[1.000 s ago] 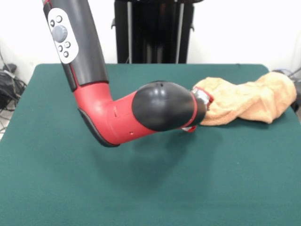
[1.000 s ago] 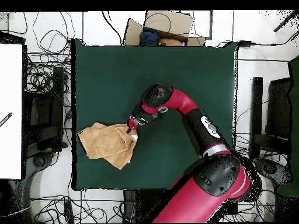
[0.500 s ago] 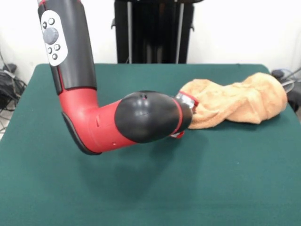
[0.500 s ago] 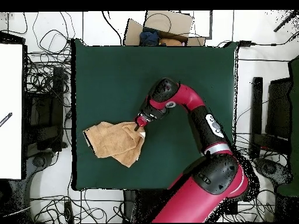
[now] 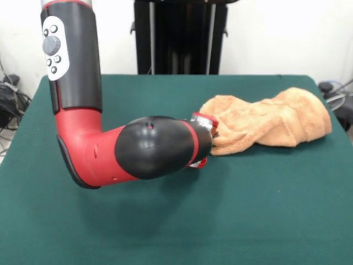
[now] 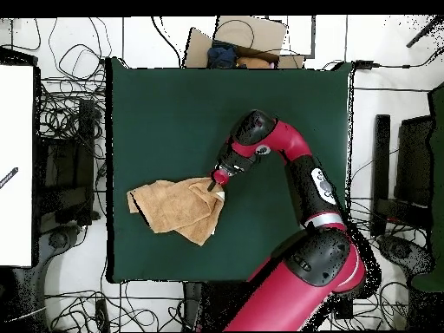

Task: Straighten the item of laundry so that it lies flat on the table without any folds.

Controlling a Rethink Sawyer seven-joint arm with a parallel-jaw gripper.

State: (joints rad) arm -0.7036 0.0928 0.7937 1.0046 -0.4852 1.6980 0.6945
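- The tool (image 6: 213,184) sits right at the towel (image 6: 178,208), touching the cloth's edge nearest the middle of the bench (image 6: 173,113).
- In the front view the tool (image 5: 205,138) meets the towel (image 5: 270,122) at its 9 o'clock end; it looks clamped on that edge, but the wrist hides the tips, so I cannot tell for sure.
- From above, the towel trails off from the tool toward 8 o'clock, bunched and folded over itself, near the bench's 9 o'clock side.
- Its long axis runs roughly 3 to 9 o'clock in the front view.
- My call: the coming move hinges on pulling away from the bulk, toward open felt at 2 o'clock overhead.
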